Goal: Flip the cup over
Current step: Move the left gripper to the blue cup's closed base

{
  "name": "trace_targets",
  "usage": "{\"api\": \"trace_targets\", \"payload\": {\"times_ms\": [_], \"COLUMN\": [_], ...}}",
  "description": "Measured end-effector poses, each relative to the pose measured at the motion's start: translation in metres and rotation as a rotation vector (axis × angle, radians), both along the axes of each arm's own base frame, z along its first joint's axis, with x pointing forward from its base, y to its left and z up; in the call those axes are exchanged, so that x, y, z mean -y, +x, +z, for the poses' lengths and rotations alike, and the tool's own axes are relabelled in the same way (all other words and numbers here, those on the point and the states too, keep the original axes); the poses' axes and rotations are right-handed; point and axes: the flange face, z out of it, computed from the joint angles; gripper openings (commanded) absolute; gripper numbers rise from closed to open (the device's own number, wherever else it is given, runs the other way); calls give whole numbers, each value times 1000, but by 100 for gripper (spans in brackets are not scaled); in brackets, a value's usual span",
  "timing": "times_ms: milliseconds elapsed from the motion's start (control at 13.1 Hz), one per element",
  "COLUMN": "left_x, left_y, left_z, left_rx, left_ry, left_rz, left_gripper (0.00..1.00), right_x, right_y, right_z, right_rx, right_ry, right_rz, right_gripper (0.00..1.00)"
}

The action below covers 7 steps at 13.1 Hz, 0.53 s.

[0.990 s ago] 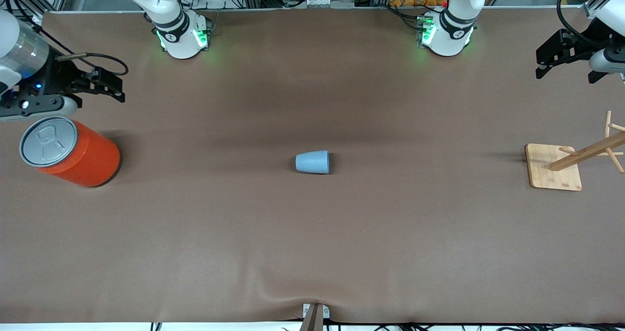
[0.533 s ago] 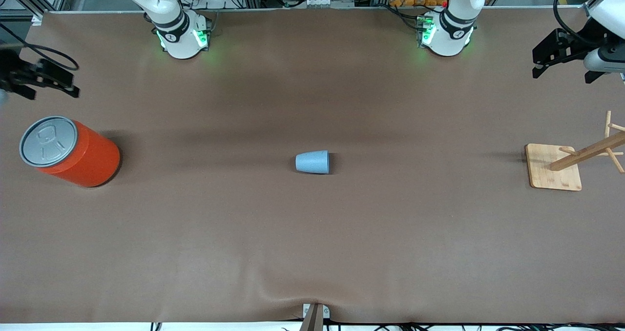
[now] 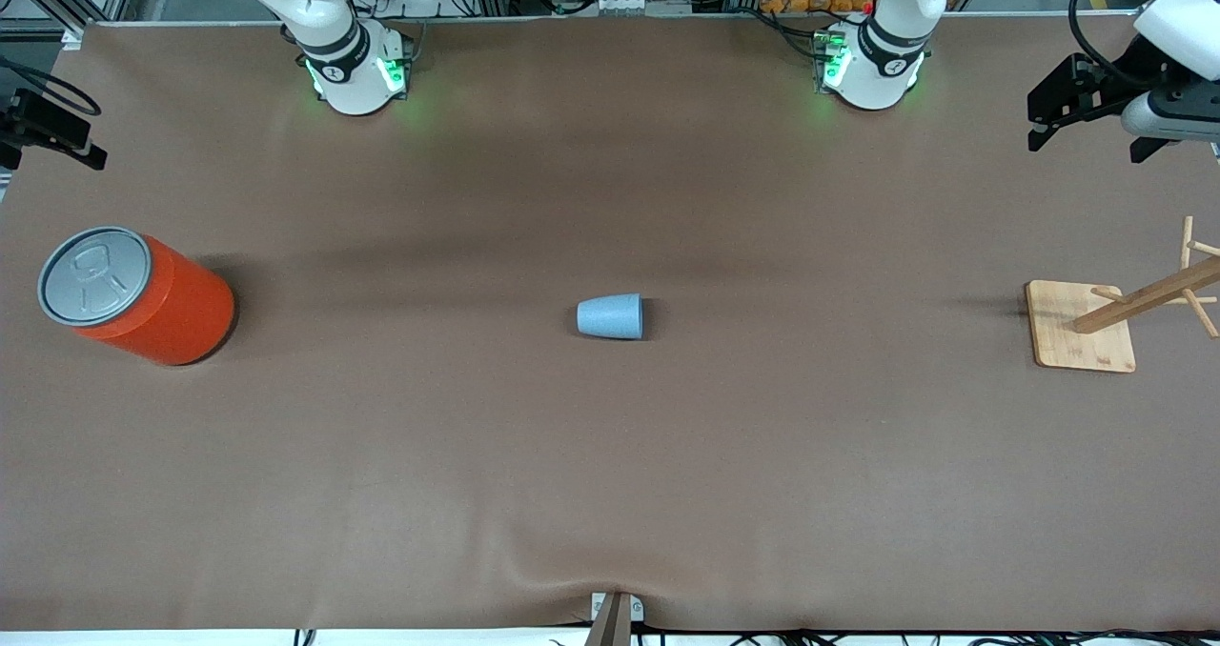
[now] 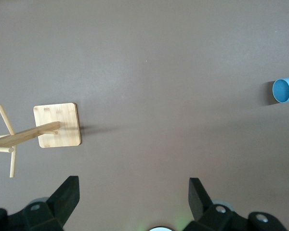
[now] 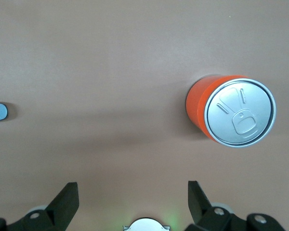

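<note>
Cup (image 3: 610, 316): on its side, mid-table, untouched.
Can (image 3: 133, 293): upright near right arm's end.
Rack (image 3: 1087, 326): near left arm's end.
Left gripper (image 4: 134, 192): jaws wide, empty, above table near the rack.
Right gripper (image 5: 132, 195): jaws wide, empty, above table near the can.

The cup (image 3: 610, 316) lies on its side at the middle of the table (image 3: 610, 455), mouth toward the left arm's end. The can (image 3: 133, 295) stands upright near the right arm's end. The wooden rack (image 3: 1082, 326) stands near the left arm's end. All three are well apart, roughly in one line.
</note>
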Motion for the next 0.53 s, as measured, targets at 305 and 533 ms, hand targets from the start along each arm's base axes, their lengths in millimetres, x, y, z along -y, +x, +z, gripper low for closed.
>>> {"api": "trace_targets", "payload": {"times_ms": [305, 533], "left_x": [2, 5], "left_y": [0, 1], "left_z": [-1, -5], "left_rx": [-2, -10], "left_ry": [1, 2], "left_rz": [-4, -10], "left_gripper": [100, 100], "right_x": [6, 7], "right_y": [3, 5], "right_z": [-7, -14], "right_rx": [1, -9], "right_ry": [-6, -8], "right_rz": [-11, -13], "right_gripper": [100, 100]}}
